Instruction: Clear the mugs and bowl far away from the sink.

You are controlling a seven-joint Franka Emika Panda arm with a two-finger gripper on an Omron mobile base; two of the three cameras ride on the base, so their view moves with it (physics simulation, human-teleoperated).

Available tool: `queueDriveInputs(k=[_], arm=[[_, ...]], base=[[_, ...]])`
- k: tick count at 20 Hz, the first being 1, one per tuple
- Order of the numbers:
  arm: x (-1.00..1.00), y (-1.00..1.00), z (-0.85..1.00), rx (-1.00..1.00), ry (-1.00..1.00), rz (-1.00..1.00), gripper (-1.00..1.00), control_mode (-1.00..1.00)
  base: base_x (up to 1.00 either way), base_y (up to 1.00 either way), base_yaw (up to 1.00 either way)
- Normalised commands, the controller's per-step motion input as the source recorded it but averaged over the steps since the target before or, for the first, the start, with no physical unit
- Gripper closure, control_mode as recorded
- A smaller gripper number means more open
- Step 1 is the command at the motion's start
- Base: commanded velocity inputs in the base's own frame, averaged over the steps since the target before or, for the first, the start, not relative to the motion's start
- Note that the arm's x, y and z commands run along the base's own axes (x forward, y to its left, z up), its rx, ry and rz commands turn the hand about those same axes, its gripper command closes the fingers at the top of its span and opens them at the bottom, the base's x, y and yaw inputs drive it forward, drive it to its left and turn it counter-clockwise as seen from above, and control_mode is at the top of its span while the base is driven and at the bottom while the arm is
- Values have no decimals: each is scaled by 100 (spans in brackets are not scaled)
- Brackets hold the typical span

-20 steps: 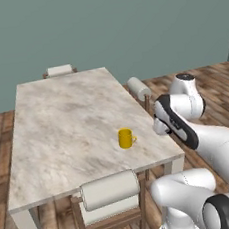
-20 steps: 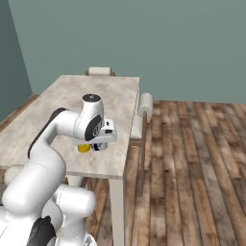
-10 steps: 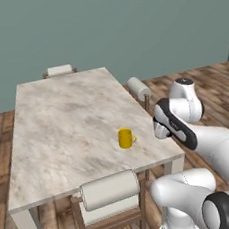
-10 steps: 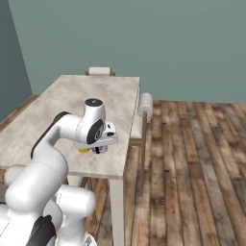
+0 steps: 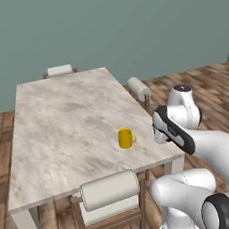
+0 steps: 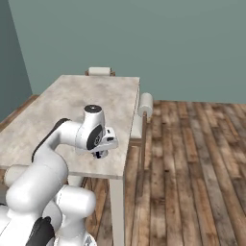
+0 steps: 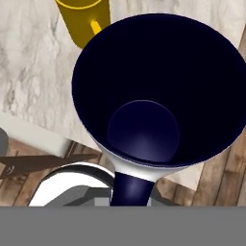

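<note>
The robot's white arm bends up from its round base, folds at a dark elbow, and reaches forward and down. Its wrist tips over, so the hand hangs low by the near corner of the surface [image 5: 62, 122]. The gripper [image 6: 100, 153] is a small dark part under the white hand. Its jaws are squeezed almost all the way together, pinching the dark handle of a pale mug [image 7: 158, 91] with a dark inside. The mug sits right in front of the hand.
</note>
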Motion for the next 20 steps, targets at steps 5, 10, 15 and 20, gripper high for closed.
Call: queueDriveInputs(k=[5, 10, 15, 20], arm=[[10, 0, -31, 2, -7, 7, 100, -100], [24, 0, -41, 2, -11, 10, 100, -100], [29, 0, -25, 0, -1, 1, 100, -100], [33, 0, -11, 0, 2, 0, 100, -100]], base=[[0, 0, 0], [0, 0, 0], [0, 0, 0], [0, 0, 0]])
